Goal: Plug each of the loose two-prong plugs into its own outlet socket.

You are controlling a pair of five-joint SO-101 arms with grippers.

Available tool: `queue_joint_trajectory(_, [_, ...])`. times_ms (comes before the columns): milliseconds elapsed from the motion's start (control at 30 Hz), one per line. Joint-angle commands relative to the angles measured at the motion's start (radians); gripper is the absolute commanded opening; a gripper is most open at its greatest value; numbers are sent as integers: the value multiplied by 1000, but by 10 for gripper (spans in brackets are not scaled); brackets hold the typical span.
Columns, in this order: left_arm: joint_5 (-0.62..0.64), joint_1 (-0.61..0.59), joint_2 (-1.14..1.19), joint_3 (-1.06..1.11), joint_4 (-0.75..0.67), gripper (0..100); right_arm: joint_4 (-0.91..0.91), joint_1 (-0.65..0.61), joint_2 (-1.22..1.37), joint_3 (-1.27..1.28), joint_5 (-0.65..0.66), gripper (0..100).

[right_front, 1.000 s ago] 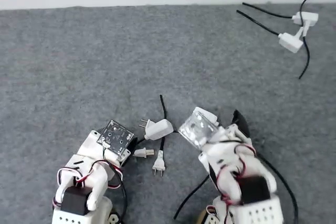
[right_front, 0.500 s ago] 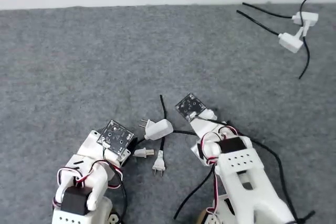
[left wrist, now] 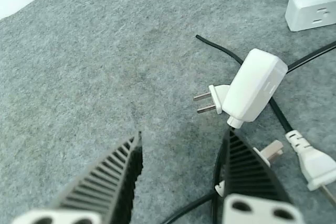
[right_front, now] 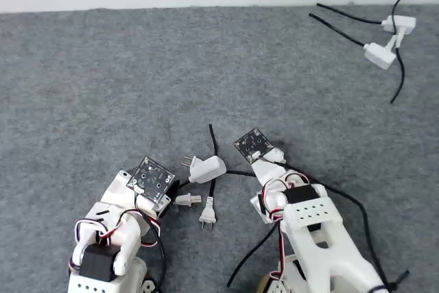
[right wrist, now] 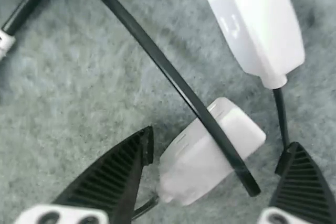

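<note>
Left fingers (left wrist: pixel 113 174) are spread wide, with nothing but the grey felt worktop (left wrist: pixel 79 51) and a black cord in the gap. A white socket block, with a plug beside it, lies flat just ahead of one fingertip, not between the two. The plug's two prongs (left wrist: pixel 206 102) stick out sideways so they end up roughly ahead of the gap. A smaller plug (left wrist: pixel 310 162) on a black cord sits on the outer side of that same finger, and another white socket block (left wrist: pixel 313 11) lies farther out, past the first. Right fingers (right wrist: pixel 118 177) are spread too, and a socket block sits right in the gap between them. A black cable (right wrist: pixel 168 72) lies across the top of it. I can't tell whether either finger is actually touching the block, but they aren't pinching it. Another white socket block lies just beyond those tips. From the high view, two little plugs (right_front: pixel 186 200) (right_front: pixel 208 214) lie on the felt between the two arms, closer to the left fingers. Two more white cord ends (right_front: pixel 381 54) sit at the far corner, well apart from both sets of fingers.
</note>
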Motion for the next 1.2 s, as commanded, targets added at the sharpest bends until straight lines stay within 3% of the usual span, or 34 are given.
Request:
queue_joint_trajectory(0, [0,8,-6,-8,-20,235,-13,12,-4,-8,-5,347])
queue_joint_trajectory(67, [0,8,-6,-5,-21,235,-13,12,-4,-8,-5,278])
queue_joint_trajectory(200, [0,8,-6,-5,-21,235,-18,10,-4,-11,-5,0])
queue_joint_trajectory(267, [0,8,-6,-4,-21,235,-38,12,-2,-5,-3,50])
queue_joint_trajectory(367, [0,8,-6,-4,-23,235,-39,10,-2,-5,-2,3])
queue_joint_trajectory(533, [0,8,-6,-4,-23,235,-38,10,-4,-8,2,8])
queue_joint_trajectory(733, [0,8,-6,-4,-23,235,-27,12,-5,-64,107,8])
queue_joint_trajectory(1167, [0,8,-6,-4,-23,235,302,10,-5,-520,110,8])
